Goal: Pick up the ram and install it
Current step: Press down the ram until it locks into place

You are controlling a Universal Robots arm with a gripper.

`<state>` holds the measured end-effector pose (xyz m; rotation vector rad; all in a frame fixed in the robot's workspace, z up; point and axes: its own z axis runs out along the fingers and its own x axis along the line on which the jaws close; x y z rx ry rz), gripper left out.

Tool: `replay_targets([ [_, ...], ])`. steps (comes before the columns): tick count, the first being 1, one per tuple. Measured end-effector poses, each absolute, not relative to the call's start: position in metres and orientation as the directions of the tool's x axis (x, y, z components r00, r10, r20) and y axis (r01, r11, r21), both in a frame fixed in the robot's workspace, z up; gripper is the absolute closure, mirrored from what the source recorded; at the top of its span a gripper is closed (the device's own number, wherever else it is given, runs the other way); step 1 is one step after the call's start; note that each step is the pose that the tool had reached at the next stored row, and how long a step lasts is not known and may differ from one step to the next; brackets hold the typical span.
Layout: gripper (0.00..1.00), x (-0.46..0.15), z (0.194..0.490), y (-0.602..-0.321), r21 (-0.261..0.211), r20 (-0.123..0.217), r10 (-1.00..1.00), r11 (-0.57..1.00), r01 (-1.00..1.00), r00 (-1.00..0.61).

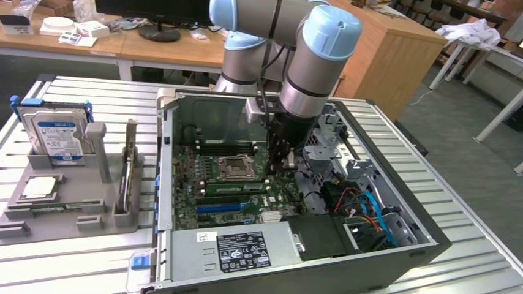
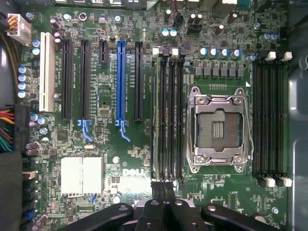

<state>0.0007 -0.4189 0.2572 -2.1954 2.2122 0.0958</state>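
- My tabletop (image 1: pixel 457 184) is a ribbed, silver-grey surface.
- The open computer case (image 1: pixel 408 245) lies on it at centre-right of the frame.
- A grey parts holder (image 1: pixel 65 211) sits at left.

Ribbed, dull-silver metal table (image 1: pixel 457 184) carrying a matt grey plastic holder (image 1: pixel 57 211) and a hard drive (image 1: pixel 56 136) with bright metal casing and a glossy blue-white paper label. Dark painted metal computer case (image 1: pixel 408 245) around a green lacquered motherboard (image 2: pixel 106 144) with a polished steel CPU socket frame (image 2: pixel 219 127). Black matt gripper (image 2: pixel 163 190); glossy pale-blue plastic caps on the arm (image 1: pixel 323 55).
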Motion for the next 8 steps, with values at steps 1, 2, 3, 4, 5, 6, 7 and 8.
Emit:
replay_targets([
  [1,0.89,0.0007,0.2577,-0.4189,0.027,-0.060,-0.998,0.007,-1.000,-0.008],
  [2,0.89,0.0007,0.2577,-0.4189,0.027,-0.060,-0.998,0.007,-1.000,-0.008],
  [3,0.89,0.0008,0.2577,-0.4189,0.027,-0.060,-0.998,0.007,-1.000,-0.008],
  [4,0.89,0.0008,0.2577,-0.4189,0.027,-0.060,-0.998,0.007,-1.000,-0.008],
  [5,0.89,0.0007,0.2578,-0.4189,0.027,-0.060,-0.998,0.007,-1.000,-0.008],
  [6,0.89,0.0007,0.2578,-0.4189,0.027,-0.060,-0.998,0.007,-1.000,-0.008],
  [7,0.89,0.0007,0.2578,-0.4189,0.027,-0.060,-0.998,0.007,-1.000,-0.008],
  [8,0.89,0.0007,0.2578,-0.4189,0.027,-0.060,-0.998,0.007,-1.000,-0.008],
])
